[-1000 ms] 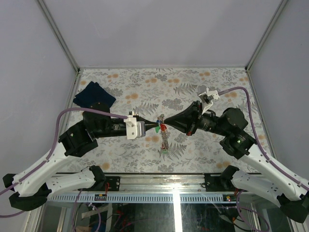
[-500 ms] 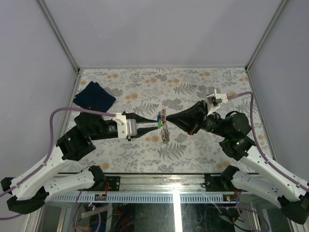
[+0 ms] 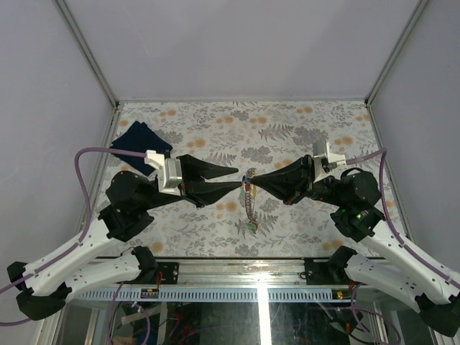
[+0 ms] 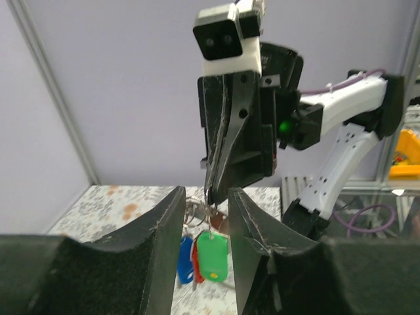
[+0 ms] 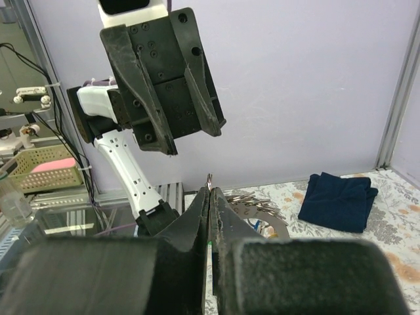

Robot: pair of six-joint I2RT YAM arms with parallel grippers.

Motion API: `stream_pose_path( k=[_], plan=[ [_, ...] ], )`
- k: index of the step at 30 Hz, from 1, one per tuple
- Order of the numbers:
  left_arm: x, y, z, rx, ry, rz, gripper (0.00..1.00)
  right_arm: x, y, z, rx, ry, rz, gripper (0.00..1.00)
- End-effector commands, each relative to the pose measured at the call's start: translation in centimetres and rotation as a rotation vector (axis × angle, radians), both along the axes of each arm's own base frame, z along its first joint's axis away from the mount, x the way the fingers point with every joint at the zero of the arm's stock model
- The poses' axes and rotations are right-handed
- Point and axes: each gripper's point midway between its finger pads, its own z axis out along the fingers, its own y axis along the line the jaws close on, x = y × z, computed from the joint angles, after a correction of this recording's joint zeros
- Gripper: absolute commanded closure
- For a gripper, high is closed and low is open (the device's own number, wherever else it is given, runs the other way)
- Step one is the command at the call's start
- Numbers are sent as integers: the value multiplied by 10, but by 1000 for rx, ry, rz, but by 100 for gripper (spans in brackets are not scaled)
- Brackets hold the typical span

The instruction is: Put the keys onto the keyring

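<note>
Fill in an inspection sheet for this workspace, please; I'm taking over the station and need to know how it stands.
Surface: floral-patterned table; no spills seen.
Job's things: keyring held up off the table, with green, blue and red tagged keys and a chain hanging under it.
Clutter: dark blue folded cloth at the far left corner.
Grippers: right gripper jaws shut on the keyring; left gripper jaws open, just short of the hanging keys.
Cables: purple cables, one per arm, looping away from the keys.
Surroundings: pale walls, metal frame posts; nothing seen intruding.
</note>
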Motion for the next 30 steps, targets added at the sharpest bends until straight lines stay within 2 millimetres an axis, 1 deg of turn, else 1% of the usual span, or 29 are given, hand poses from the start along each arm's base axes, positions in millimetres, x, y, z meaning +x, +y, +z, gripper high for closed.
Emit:
stream_pose_path(
  k=[1, 7, 15, 30],
  plan=[
    [-19, 4, 34, -152, -21, -97, 66, -14, -16, 46, 103, -180, -19, 100],
    [-19, -2, 27, -127, -7, -121, 66, -16, -18, 52, 115, -203, -26, 100],
    [-15, -12, 13, -79, 31, -133, 67, -19, -21, 59, 139, -221, -24, 100],
    [-8, -19, 3, -60, 57, -124, 71, -24, -23, 64, 152, -231, -11, 100]
  ],
)
